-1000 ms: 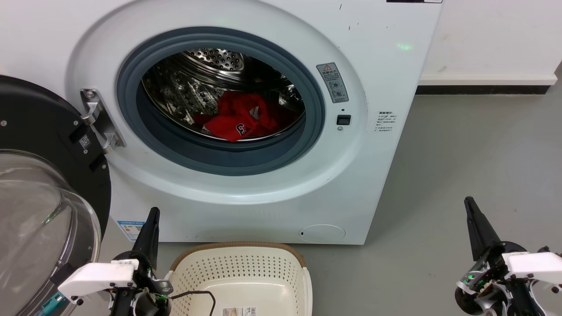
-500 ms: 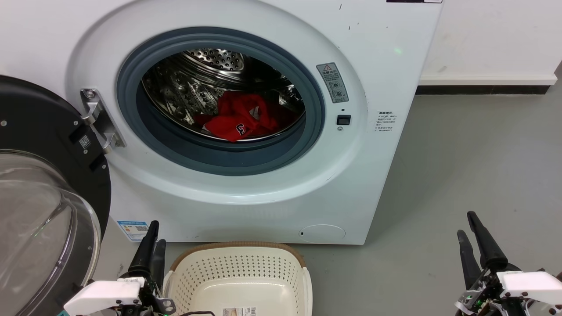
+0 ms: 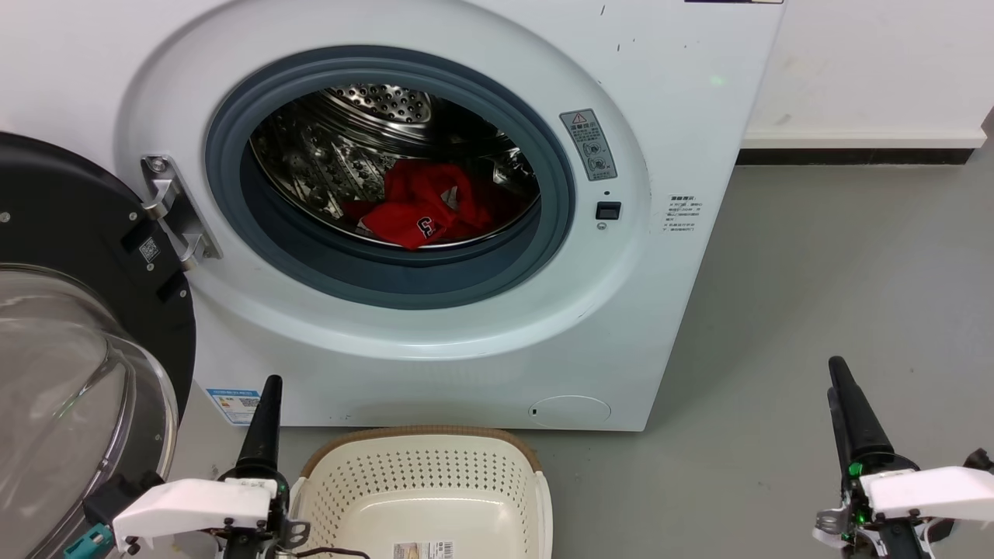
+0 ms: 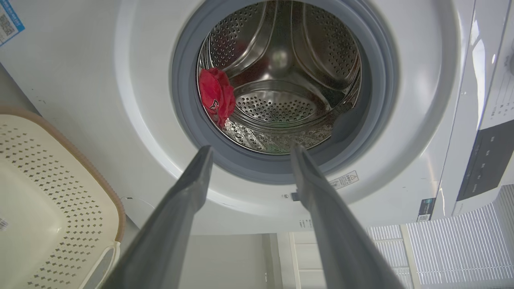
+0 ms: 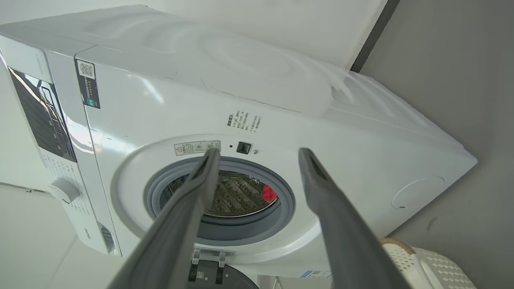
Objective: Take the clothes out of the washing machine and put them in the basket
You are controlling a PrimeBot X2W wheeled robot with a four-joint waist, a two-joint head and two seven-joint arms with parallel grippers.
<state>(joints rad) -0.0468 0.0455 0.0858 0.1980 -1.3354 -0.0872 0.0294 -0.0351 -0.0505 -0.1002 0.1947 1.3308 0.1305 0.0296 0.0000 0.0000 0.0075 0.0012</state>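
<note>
Clothes (image 3: 411, 211) in washing machine (image 3: 683, 116), left gripper (image 4: 251, 148), right gripper (image 5: 259, 150) spread, low

A bare laundry corner: a white front-loading washing machine (image 3: 466, 365) stands on a grey floor (image 3: 815, 272) against a plain white wall (image 3: 870, 62).

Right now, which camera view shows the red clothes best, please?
The head view: the clothes lie spread in the drum, number patch facing out. The left wrist view shows a smaller bunch; the right wrist view a red sliver.
</note>
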